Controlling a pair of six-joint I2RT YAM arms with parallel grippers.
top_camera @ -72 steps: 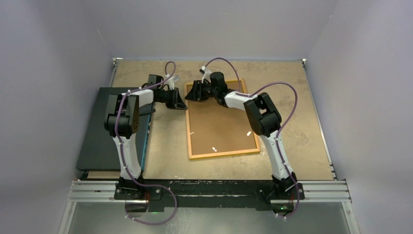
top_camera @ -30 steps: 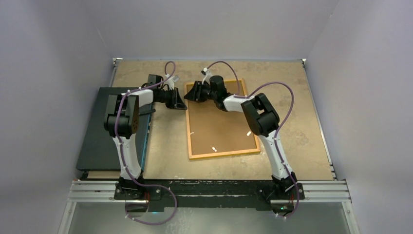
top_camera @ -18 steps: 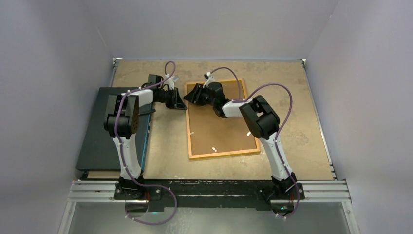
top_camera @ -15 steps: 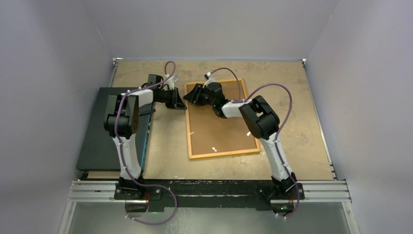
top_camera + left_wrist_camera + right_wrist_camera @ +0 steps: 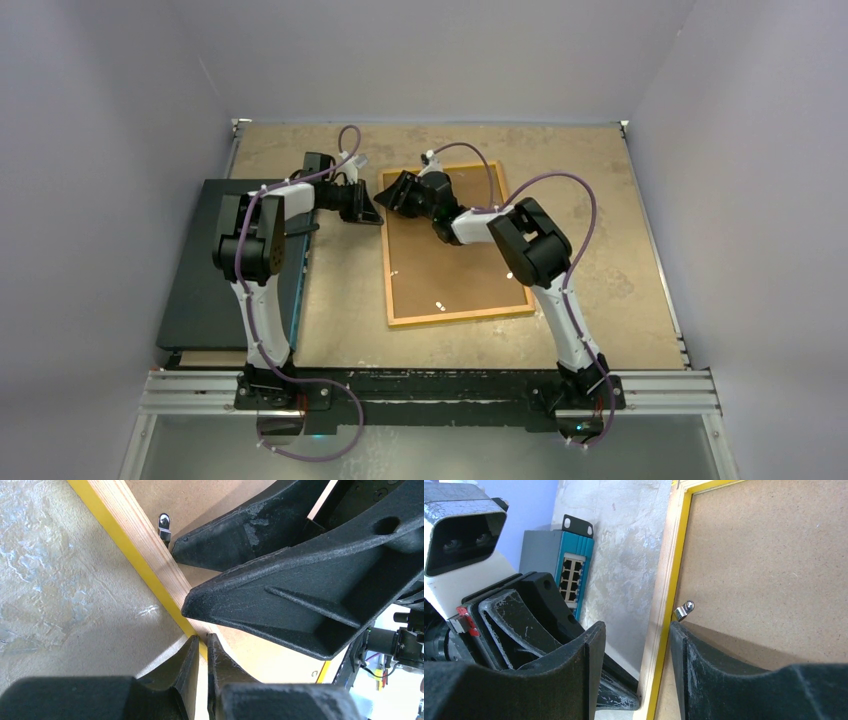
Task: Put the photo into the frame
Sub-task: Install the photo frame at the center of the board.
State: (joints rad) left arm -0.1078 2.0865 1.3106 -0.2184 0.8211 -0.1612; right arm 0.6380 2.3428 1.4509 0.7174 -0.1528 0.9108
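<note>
Resting at the left rail of the thin yellow-orange frame [image 5: 666,580], the left gripper [image 5: 202,647] was pressed together; the right gripper [image 5: 634,630] straddled that rail, spread, beside a metal clip [image 5: 684,610]. The brown backing board [image 5: 764,555] lay inside; the photo was hidden, presumably beneath; fastening likely remained.

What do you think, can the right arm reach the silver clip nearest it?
Probably yes: its open fingers sit right beside that clip on the frame, with nothing between them.
</note>
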